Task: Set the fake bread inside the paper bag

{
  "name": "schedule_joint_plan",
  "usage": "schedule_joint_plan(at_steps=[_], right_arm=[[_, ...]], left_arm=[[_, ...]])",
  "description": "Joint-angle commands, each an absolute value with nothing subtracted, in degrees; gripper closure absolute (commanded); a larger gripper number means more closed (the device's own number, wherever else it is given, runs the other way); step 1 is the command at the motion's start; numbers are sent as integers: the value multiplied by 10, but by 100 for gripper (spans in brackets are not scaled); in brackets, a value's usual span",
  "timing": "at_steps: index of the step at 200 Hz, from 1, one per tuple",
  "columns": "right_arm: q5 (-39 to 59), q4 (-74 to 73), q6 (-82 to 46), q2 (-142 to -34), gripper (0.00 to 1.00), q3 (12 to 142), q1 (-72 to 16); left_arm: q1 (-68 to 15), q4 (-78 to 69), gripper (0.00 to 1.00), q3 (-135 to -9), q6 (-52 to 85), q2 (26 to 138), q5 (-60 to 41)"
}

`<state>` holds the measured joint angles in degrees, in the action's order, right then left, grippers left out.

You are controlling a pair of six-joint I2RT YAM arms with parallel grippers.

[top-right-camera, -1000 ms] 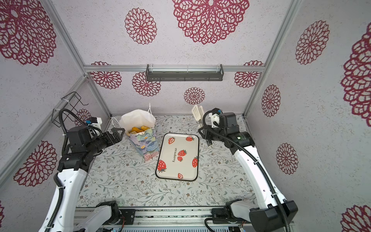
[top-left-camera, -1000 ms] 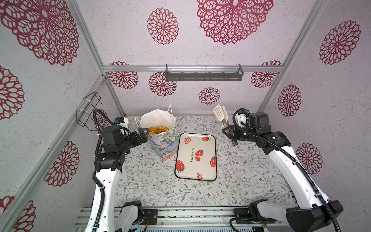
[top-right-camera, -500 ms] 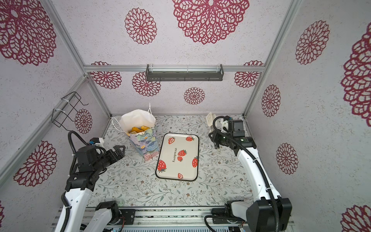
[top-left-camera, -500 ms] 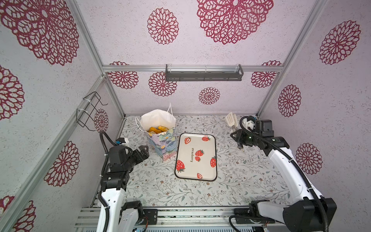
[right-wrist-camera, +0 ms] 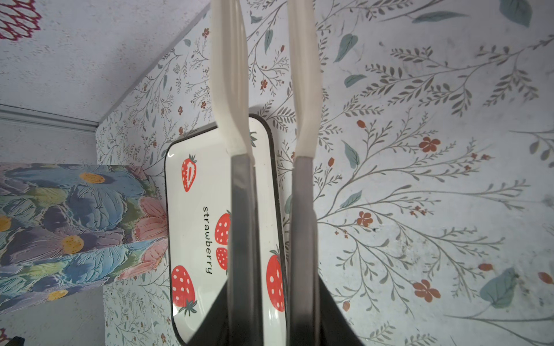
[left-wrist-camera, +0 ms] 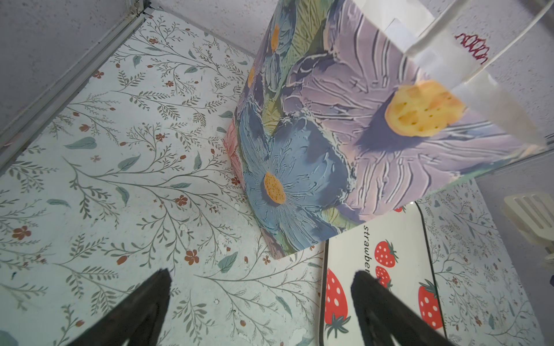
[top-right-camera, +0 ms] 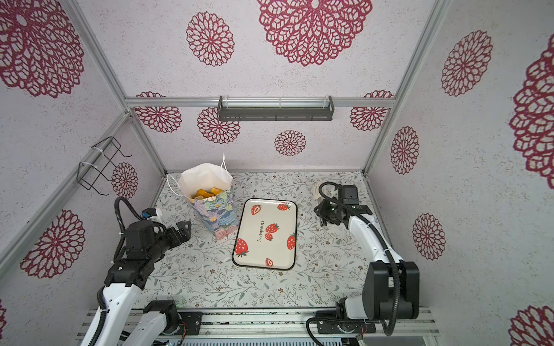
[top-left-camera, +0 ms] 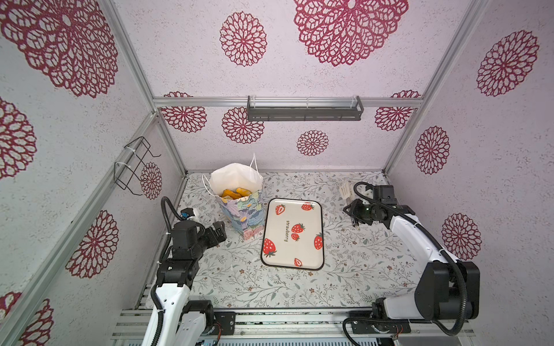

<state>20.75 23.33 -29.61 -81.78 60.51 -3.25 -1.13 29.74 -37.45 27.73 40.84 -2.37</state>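
Gaping left gripper (top-left-camera: 218, 231) beside paper bag (top-left-camera: 244, 214) holding fake bread (top-left-camera: 233, 193); right gripper (top-left-camera: 351, 211) clamps tongs (top-left-camera: 345, 191).

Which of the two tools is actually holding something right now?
The right tool, shut on the white-tipped grey tongs. The left tool stands open and empty, near the flower-painted paper bag.

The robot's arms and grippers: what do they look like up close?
The left arm and right arm have smooth white links between chunky black joints, each trailed by a ribbed black cable. The left gripper and right gripper are black, each with two tapering fingers.
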Motion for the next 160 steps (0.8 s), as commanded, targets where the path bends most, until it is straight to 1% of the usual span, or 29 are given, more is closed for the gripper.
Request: schedule_joint_plan(at_steps=[1,25,48,108,160], right_arm=[[207,183,-301,-836,66,625,-29],[197,181,-292,-873,66,636,-29],[190,185,-282,-911,66,648,-29],[95,215,-236,-982,66,674,-37],[18,239,-214,-1029,64,701,-72]], left_arm=[[-39,231,3,-360,259,401,31],[-67,198,3,-351,238,409,58],[-77,188,2,-352,236,427,73],[-81,160,2,-343,229,452,83],[-82,134,3,-320,216,448,90]])
